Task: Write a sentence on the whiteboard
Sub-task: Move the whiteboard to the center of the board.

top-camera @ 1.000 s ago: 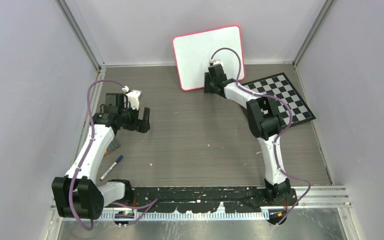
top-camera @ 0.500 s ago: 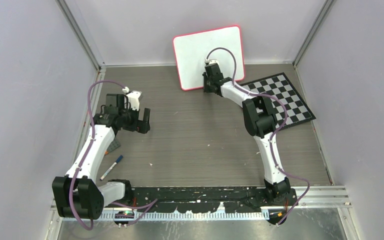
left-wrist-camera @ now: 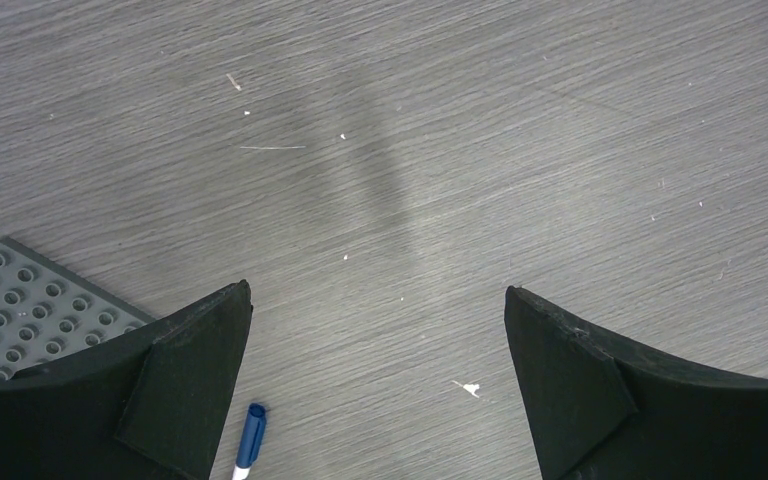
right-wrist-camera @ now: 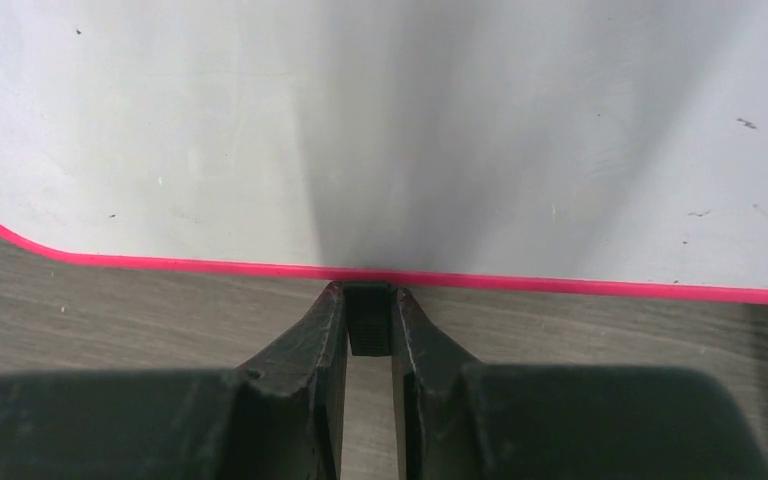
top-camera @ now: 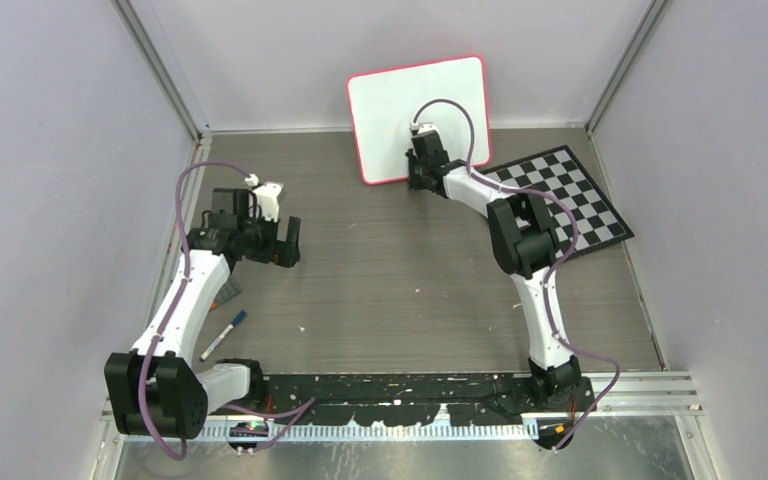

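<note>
Whiteboard (top-camera: 400, 105) stands upper middle of the top view, right by the back wall (top-camera: 290, 60), face blank. Your right gripper (right-wrist-camera: 367, 300) is pinched narrow on the little black clip foot (right-wrist-camera: 367, 330) at the board's bottom pink edge. Your left gripper (left-wrist-camera: 378, 310) hangs wide over the tabletop (left-wrist-camera: 410, 150) at left, holding nothing. A blue marker (left-wrist-camera: 250, 445) lies at the wrist view's lower left.

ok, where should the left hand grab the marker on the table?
Mid-barrel, from straight above. The marker lies flat and diagonal beside the left arm, so turn the open left hand until its fingers close across the white barrel, short of the blue cap.
</note>
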Controlling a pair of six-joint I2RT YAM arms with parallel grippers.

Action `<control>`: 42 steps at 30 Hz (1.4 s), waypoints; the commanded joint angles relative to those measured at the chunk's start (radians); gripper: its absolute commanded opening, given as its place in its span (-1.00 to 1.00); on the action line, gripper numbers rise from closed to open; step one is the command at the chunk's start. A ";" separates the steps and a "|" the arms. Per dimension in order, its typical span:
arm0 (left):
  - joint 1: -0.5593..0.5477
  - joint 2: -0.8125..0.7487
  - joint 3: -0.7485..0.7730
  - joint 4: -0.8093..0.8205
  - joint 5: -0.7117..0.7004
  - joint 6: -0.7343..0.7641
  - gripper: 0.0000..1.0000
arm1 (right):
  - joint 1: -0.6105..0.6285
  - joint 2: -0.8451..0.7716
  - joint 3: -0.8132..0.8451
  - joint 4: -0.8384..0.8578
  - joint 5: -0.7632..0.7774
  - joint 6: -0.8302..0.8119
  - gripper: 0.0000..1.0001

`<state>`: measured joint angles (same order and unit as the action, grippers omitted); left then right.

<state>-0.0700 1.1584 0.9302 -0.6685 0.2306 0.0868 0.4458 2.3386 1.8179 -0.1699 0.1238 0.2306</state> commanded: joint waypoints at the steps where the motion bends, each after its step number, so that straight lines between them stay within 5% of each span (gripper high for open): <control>1: -0.002 -0.017 -0.005 0.042 0.000 0.004 0.99 | 0.042 -0.119 -0.060 -0.013 -0.029 0.042 -1.00; 17: 0.005 -0.034 0.025 0.023 -0.063 -0.015 0.99 | 0.121 -0.221 -0.237 -0.018 -0.065 0.043 -1.00; 32: 0.221 -0.075 0.058 0.068 -0.119 -0.141 1.00 | 0.242 -0.370 -0.478 -0.007 -0.110 0.093 -1.00; 42: 0.232 -0.046 0.069 0.059 -0.118 -0.145 0.99 | 0.348 -0.511 -0.667 0.015 -0.110 0.122 -1.00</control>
<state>0.1585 1.1076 0.9501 -0.6453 0.1162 -0.0452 0.7460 1.9060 1.2003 -0.1505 0.0799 0.2958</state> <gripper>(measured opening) 0.996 0.228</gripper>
